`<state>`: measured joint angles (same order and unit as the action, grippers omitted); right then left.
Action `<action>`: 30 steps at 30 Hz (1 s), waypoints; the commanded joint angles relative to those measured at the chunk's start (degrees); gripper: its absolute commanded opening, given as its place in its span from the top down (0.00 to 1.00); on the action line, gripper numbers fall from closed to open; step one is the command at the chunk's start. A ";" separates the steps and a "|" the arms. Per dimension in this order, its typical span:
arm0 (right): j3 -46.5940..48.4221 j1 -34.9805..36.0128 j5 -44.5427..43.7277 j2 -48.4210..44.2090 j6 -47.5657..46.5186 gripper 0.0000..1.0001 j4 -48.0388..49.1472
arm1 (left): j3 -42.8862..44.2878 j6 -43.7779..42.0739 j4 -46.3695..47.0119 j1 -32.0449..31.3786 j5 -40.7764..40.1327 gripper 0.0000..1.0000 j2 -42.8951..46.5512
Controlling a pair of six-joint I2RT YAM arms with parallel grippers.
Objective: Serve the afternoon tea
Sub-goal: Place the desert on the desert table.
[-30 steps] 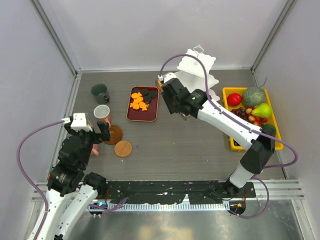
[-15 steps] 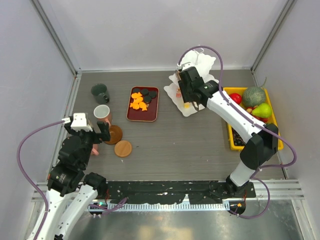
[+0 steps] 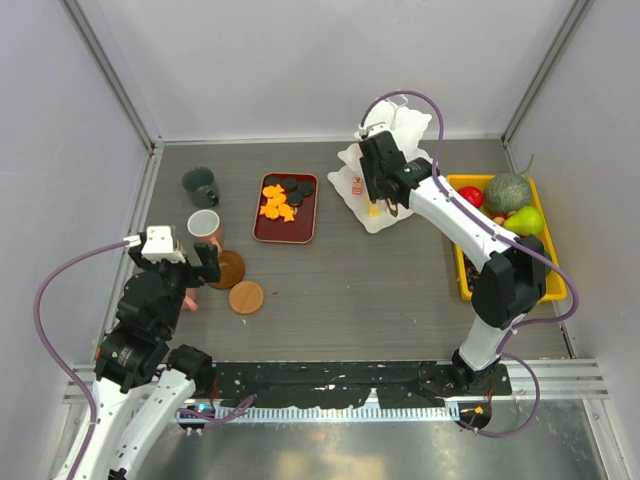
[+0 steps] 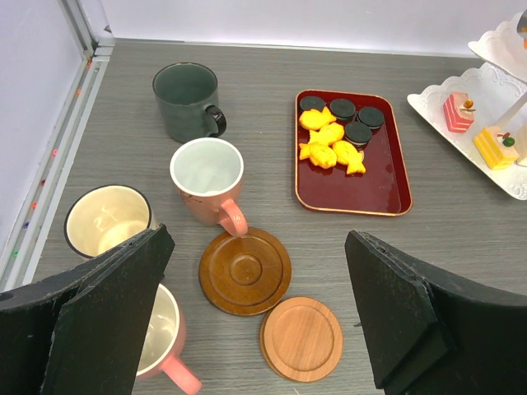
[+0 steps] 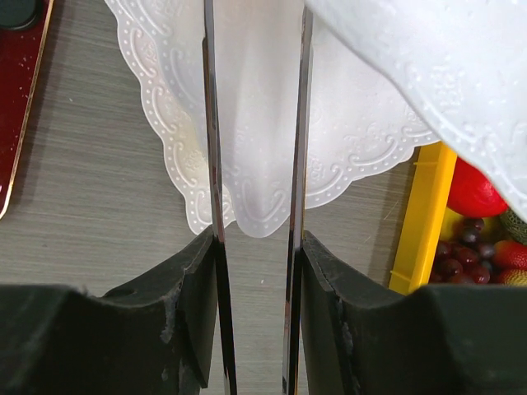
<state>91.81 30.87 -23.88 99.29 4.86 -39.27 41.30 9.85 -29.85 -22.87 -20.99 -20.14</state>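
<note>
My right gripper [image 5: 255, 247] is shut on the metal tongs [image 5: 210, 164], whose two blades reach out over the middle tier of the white three-tier stand [image 3: 395, 125]. Nothing shows between the blades. A pink sweet [image 4: 457, 111] and a yellow sweet [image 4: 494, 146] rest on the lowest tier. My left gripper [image 4: 257, 247] hangs open above two brown coasters [image 4: 245, 270] [image 4: 301, 338]. Around them stand a dark green mug [image 4: 185, 99], a pink mug [image 4: 207, 177], a cream mug [image 4: 107, 220] and a second pink mug [image 4: 160, 329]. Orange sweets [image 4: 329, 144] and black round sweets [image 4: 342, 109] lie on the dark red tray [image 4: 354, 177].
The yellow tray of fruit [image 3: 468, 285] sits at the right edge, just beyond the stand and under my right forearm. Grey walls close in the table at the left, back and right. The pink mug's handle touches the darker coaster.
My right arm has swung from beside the dark red tray to over the stand's middle tier, tongs still in its grip. The left arm has not moved.
</note>
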 commanded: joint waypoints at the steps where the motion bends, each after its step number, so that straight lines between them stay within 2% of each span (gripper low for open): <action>1: 0.39 -0.20 -4.77 -0.15 0.76 0.62 5.34 | -0.16 -0.18 2.78 -0.15 -0.01 0.01 0.10; 15: -0.40 -0.37 -8.20 3.28 2.25 0.60 7.71 | -0.17 -0.27 2.69 -0.24 -0.19 0.01 0.19; 21: -1.81 -0.37 -7.59 2.15 2.87 0.52 8.42 | -0.17 -0.27 2.69 -0.15 -0.19 0.01 0.19; 30: -4.09 0.06 -5.30 -1.19 2.96 0.46 9.12 | -0.17 -0.27 2.60 -0.15 -0.01 0.01 0.10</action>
<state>88.58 30.68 -28.84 102.83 6.59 -32.91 41.30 9.85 -29.85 -22.87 -20.99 -20.14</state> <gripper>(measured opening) 0.529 0.991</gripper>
